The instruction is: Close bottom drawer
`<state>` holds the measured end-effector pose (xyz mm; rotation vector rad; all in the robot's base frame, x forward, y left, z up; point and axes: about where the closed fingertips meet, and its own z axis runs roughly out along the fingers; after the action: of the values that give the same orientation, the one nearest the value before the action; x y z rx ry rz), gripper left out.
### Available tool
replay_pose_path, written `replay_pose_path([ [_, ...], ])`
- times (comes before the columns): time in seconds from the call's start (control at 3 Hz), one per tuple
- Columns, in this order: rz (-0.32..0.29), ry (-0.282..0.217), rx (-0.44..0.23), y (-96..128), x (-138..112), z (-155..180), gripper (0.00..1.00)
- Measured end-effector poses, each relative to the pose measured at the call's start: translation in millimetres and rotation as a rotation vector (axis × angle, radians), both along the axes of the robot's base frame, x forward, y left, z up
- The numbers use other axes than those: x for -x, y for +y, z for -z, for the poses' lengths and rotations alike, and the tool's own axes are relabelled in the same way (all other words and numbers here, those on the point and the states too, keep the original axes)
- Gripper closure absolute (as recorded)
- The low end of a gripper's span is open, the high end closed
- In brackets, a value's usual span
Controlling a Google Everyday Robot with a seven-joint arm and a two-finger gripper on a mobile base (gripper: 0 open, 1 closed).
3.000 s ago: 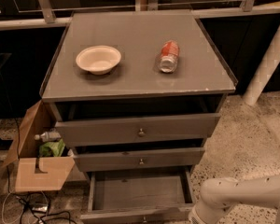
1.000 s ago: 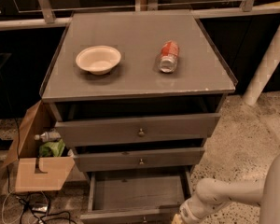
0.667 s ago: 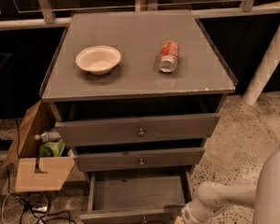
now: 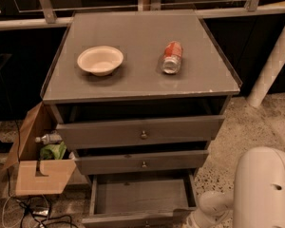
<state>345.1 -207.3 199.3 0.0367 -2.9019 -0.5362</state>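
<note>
Our gripper [image 4: 194, 220] sits at the lowest edge of the view, low beside the cabinet, at the end of the white arm [image 4: 263, 189]. It is mostly cut off, so we cannot tell if it is spread or closed.

Just to the left of the gripper is the bottom drawer [image 4: 133, 219]. It is pulled far out and its bare inside is open to us. The gripper is at the right end of the drawer's front panel; whether it touches the panel we cannot say.

We judge the step in hand is the push itself. To do it well, we should press on the front panel nearer to its middle than to the right corner, because a push at one end may turn the drawer and jam it on its slides. The push should go level and straight into the cabinet, steady, until the panel stands under the middle drawer [image 4: 109, 163].

The drawer's long axis runs left to right, across from the gripper. Its front faces us, and its travel goes away from the gripper, into the cabinet.

Farther up, the top drawer [image 4: 104, 132] also stands a little out; we should not knock it. Beyond it, on the grey cabinet top [image 4: 133, 82], rest a paper bowl [image 4: 100, 60] and a soda can [image 4: 172, 57] lying on its side. Far to the left of the gripper stands a cardboard box [image 4: 42, 177].
</note>
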Motion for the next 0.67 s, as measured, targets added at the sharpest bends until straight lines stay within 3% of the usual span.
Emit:
replay_pose_path([
  [0.67, 0.008, 0.042, -0.012, 4.2, 6.6, 11.0, 1.0],
])
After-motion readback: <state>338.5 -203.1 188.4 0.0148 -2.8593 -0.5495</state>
